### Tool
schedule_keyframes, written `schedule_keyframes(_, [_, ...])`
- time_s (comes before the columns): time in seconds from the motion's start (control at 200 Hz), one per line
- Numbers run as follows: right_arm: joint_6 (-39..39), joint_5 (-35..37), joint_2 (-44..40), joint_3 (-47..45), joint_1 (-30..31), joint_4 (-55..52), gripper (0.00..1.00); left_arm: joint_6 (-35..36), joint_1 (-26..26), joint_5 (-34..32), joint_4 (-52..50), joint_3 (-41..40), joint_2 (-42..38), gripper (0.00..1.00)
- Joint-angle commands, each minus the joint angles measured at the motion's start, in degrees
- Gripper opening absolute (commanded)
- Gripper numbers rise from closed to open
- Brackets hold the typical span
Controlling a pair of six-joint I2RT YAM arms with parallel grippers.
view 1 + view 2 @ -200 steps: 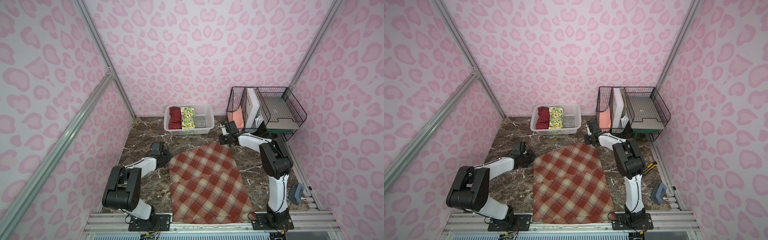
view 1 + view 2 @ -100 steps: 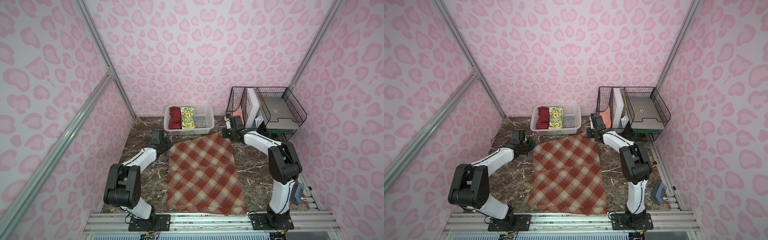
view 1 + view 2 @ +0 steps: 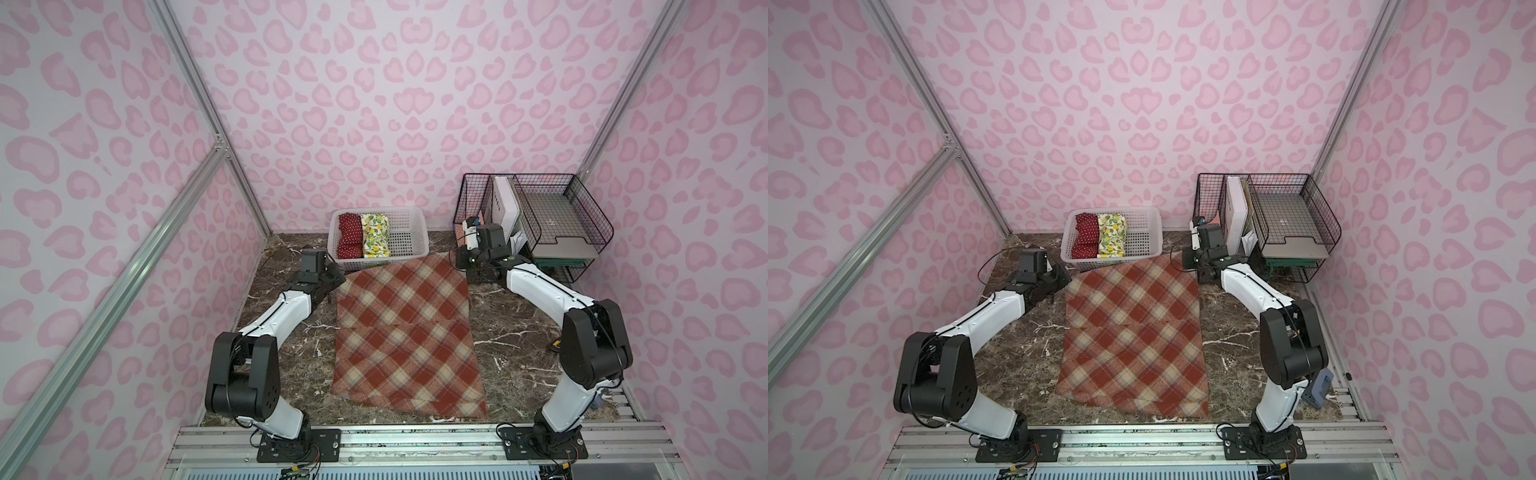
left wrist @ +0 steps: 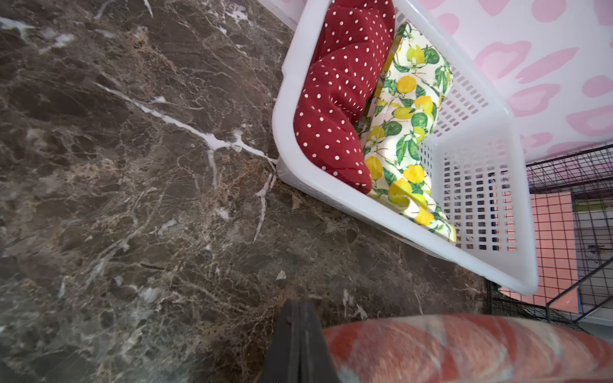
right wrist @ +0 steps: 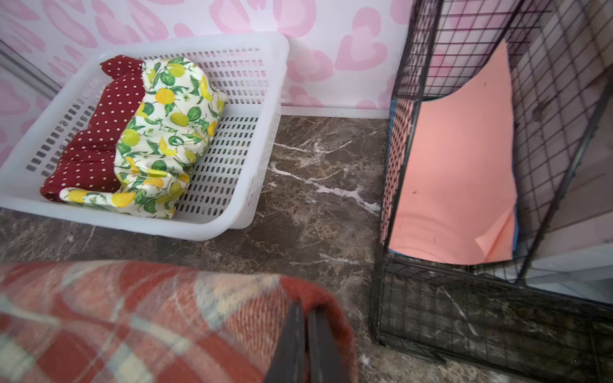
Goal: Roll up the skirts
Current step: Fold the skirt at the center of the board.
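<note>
The rust-red and cream plaid skirt (image 3: 405, 332) (image 3: 1133, 332) is spread out over the marble table, its far edge held up just in front of the white basket (image 3: 382, 261). My left gripper (image 3: 337, 279) (image 4: 300, 303) is shut at the skirt's far left corner, with the cloth (image 4: 464, 345) running off from its fingers. My right gripper (image 3: 461, 264) (image 5: 306, 310) is shut on the far right corner, and the cloth (image 5: 132, 318) folds over its fingertips. The red polka-dot skirt (image 3: 349, 237) (image 4: 338, 99) and the lemon-print skirt (image 3: 375, 235) (image 5: 162, 139) lie rolled side by side in the basket.
A black wire rack (image 3: 540, 216) holding a pink sheet (image 5: 457, 172) and a white box stands at the back right, close to my right gripper. The basket's right half (image 5: 232, 159) holds nothing. Bare marble flanks the skirt. A small blue object (image 3: 1318, 386) leans at the front right.
Both grippers have moved away from the front edge toward the basket, lifting the plaid skirt's far corners with them. The skirt has slid back and lies straighter.
</note>
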Motion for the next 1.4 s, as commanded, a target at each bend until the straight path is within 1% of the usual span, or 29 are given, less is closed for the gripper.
schedule_keyframes(0.0, [-0.54,-1.13,-2.26,-0.64,-0.07,2.94,0.0,1.92,0.27,-0.02,3.96,-0.49,-1.3,0.0])
schedule_keyframes(0.05, [-0.21,-1.23,-2.94,-0.43,-0.31,3.01,0.0,2.17,0.27,-0.03,4.58,-0.59,-1.77,0.0])
schedule_keyframes(0.215, [0.21,-5.2,-2.48,0.81,-0.67,2.21,0.0,1.55,0.25,0.5,4.43,0.56,-0.61,0.0])
schedule_keyframes(0.295, [1.35,-6.18,-4.22,-1.88,-0.58,2.82,0.0,0.33,0.3,0.85,5.83,-1.53,-1.96,0.0])
schedule_keyframes(0.4, [4.27,-7.23,-9.67,-8.57,-0.09,5.0,0.0,-0.85,-0.05,0.7,6.26,-6.07,-6.14,0.0])
schedule_keyframes(0.445, [5.67,-6.93,-12.69,-11.27,0.47,4.55,0.0,-1.53,-0.29,0.47,5.9,-8.69,-8.98,0.0])
schedule_keyframes(0.56, [7.85,-2.42,-21.8,-19.11,3.05,0.85,0.0,-2.66,-1.48,-1.8,2.95,-15.41,-18.15,0.0])
schedule_keyframes(0.625, [9.71,-0.17,-27.78,-23.96,4.45,-1.57,0.0,-3.24,-3.08,-5.39,-2.89,-18.17,-24.39,0.0])
schedule_keyframes(0.675, [11.69,1.88,-32.44,-27.92,5.33,-4.16,0.0,-4.03,-4.15,-6.33,-6.02,-20.12,-28.79,0.0])
schedule_keyframes(0.72, [13.07,2.12,-36.69,-31.56,6.07,-5.91,0.0,-5.67,-4.71,-8.18,-10.2,-21.29,-32.82,0.0])
schedule_keyframes(0.83, [17.52,3.25,-47.56,-39.04,8.3,-10.56,0.0,-7.42,-5.11,-9.48,-18.14,-24.74,-43.95,0.0])
schedule_keyframes(0.885, [20.41,5.27,-52.85,-41.76,9.4,-13.35,0.0,-8.28,-5.14,-10.11,-22.64,-25.78,-48.74,0.0])
schedule_keyframes(0.92, [21.97,5.29,-56.32,-43.02,9.76,-14.95,0.0,-9.32,-5.2,-9.36,-24.6,-26.88,-51.15,0.0])
schedule_keyframes(0.98, [25.41,4.95,-60.79,-44.96,10.32,-17.38,0.0,-9.87,-5.2,-6.2,-26.4,-28.93,-54.07,0.0])
schedule_keyframes(1.035, [28.14,3.83,-63.39,-46.71,11.22,-18.55,0.0,-11.3,-5.22,-5.19,-29.95,-29.53,-54.91,0.0])
schedule_keyframes(1.12, [32.28,4.83,-66.17,-49.22,14.37,-20.54,0.0,-12.56,-5.25,-2.06,-31.47,-31.57,-55.92,0.0])
schedule_keyframes(1.165, [33.99,6.38,-67.12,-49.62,16.1,-22.43,0.0,-13.44,-5.28,-1.62,-33.17,-32.38,-57.55,0.0])
schedule_keyframes(1.255, [37.48,8.11,-69.53,-50.35,18.96,-25.16,0.0,-14.33,-5.28,-0.93,-37.68,-33.01,-63.34,0.0])
schedule_keyframes(1.325, [40.92,8.78,-72.22,-52.34,21.44,-26.26,0.0,-14.77,-5.27,-1.19,-40.96,-33.11,-67.81,0.0])
schedule_keyframes(1.395, [44.21,9.42,-74.69,-54.84,23.91,-26.74,0.0,-14.99,-5.26,0.11,-41.96,-33.6,-71.07,0.0])
